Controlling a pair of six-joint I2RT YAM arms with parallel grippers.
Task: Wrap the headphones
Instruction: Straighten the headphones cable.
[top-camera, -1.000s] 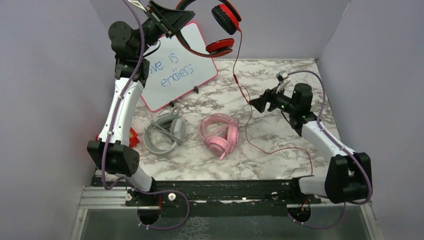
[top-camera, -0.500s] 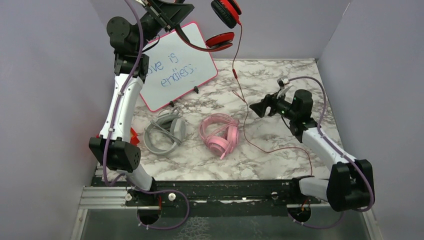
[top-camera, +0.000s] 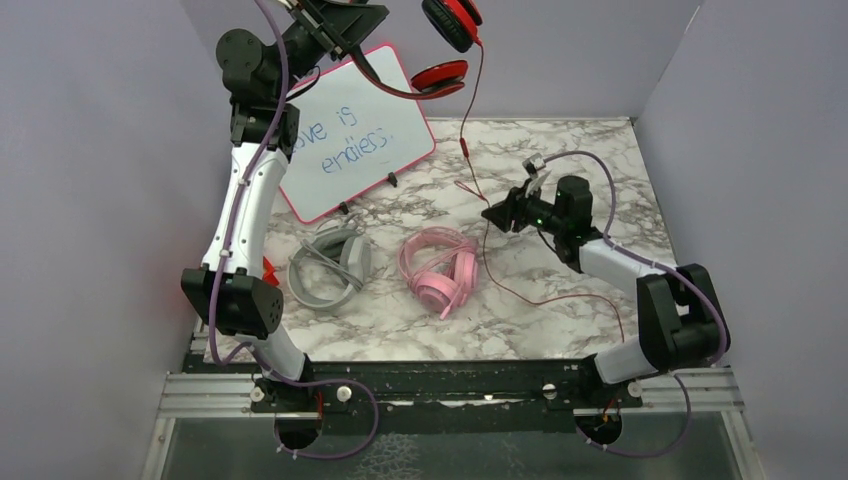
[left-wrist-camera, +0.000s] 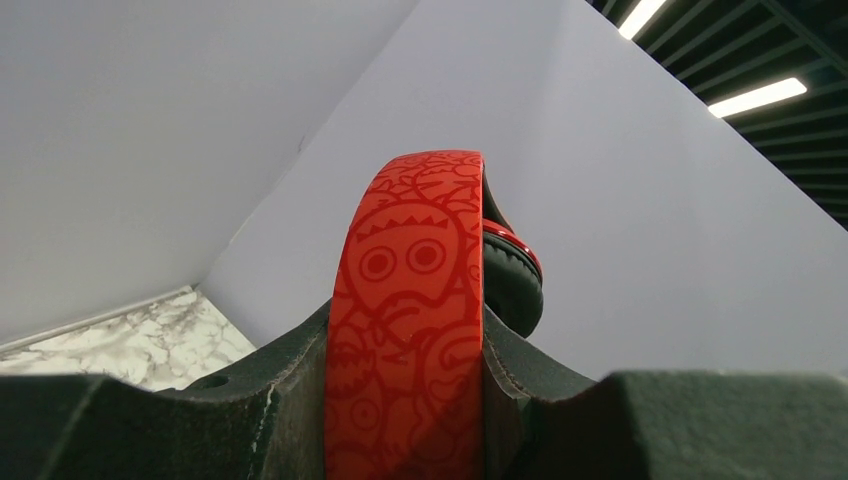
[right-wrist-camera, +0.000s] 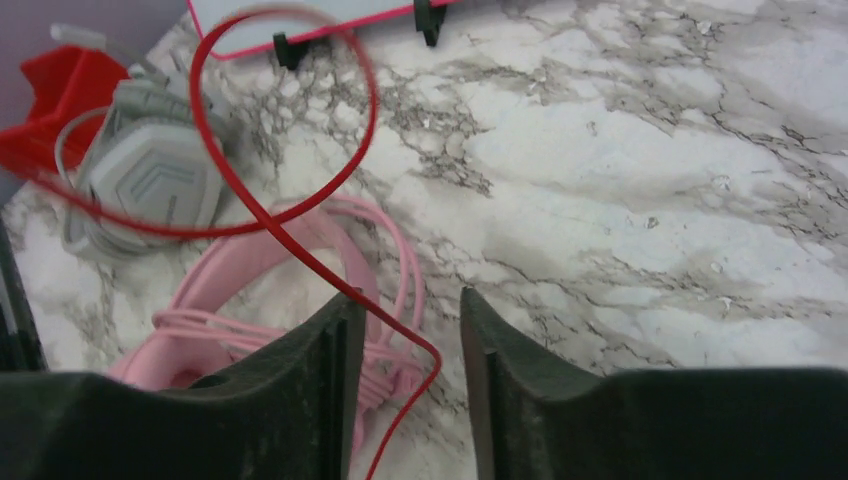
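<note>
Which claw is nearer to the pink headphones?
Right. The right claw hovers just right of the pink headphones; the left claw is high at the back, holding the red headphones.

Red headphone band (left-wrist-camera: 405, 320) between jaws
</note>
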